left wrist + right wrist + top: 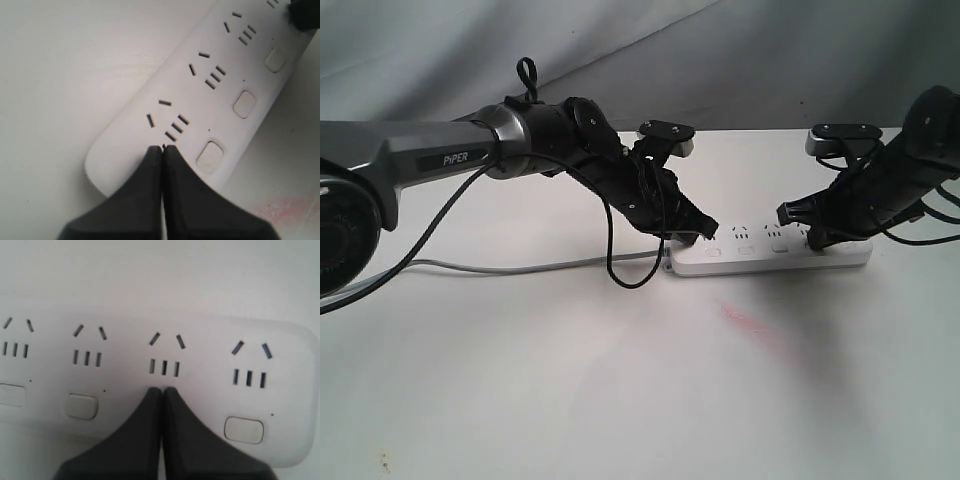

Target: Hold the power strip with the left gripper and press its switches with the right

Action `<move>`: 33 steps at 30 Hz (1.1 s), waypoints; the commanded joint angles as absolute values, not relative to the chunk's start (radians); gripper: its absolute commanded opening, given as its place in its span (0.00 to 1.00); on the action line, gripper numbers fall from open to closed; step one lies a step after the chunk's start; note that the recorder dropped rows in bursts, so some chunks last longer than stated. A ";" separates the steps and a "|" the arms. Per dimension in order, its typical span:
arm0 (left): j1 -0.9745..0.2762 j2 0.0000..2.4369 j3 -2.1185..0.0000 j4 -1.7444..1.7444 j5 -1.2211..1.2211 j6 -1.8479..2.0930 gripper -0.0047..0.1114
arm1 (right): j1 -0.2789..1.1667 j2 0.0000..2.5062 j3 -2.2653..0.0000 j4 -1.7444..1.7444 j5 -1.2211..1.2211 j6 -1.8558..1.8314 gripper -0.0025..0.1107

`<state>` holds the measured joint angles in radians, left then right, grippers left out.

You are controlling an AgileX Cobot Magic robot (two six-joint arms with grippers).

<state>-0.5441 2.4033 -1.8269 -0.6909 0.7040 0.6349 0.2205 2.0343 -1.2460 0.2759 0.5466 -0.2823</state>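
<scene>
The white power strip (770, 256) lies flat on the table at the right of the exterior view, its grey cord (520, 267) running off to the left. My left gripper (705, 233), on the grey PIPER arm, is shut, its tips (163, 148) resting on the strip's cord end beside the first socket set. My right gripper (798, 222), on the all-black arm, is shut too, its tips (162, 389) down on the strip (200, 390) where one switch sits, hiding it. White switches (243, 429) (81, 406) show on either side.
The white table (570, 380) carries a faint red smear (745, 318) in front of the strip. A grey backdrop (720, 50) rises behind the table. A black cable (620, 270) loops down from the left arm near the cord.
</scene>
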 commanded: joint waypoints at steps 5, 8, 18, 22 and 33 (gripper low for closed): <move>-0.546 2.422 -1.822 -0.671 0.736 0.629 0.04 | 0.220 1.986 -1.270 0.278 0.589 -0.289 0.02; -0.546 2.422 -1.822 -0.671 0.736 0.629 0.04 | 0.220 1.954 -1.270 0.282 0.579 -0.291 0.02; -0.546 2.422 -1.822 -0.671 0.734 0.629 0.04 | 0.280 1.949 -1.270 0.278 0.578 -0.305 0.02; -0.546 2.422 -1.822 -0.671 0.734 0.629 0.04 | 0.322 1.963 -1.270 0.265 0.566 -0.305 0.02; -0.546 2.422 -1.822 -0.671 0.739 0.629 0.04 | 0.329 2.009 -1.270 0.264 0.547 -0.301 0.02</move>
<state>-0.5441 2.4033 -1.8269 -0.6909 0.7072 0.6349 0.3283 2.0021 -1.2647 0.2742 0.5626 -0.2950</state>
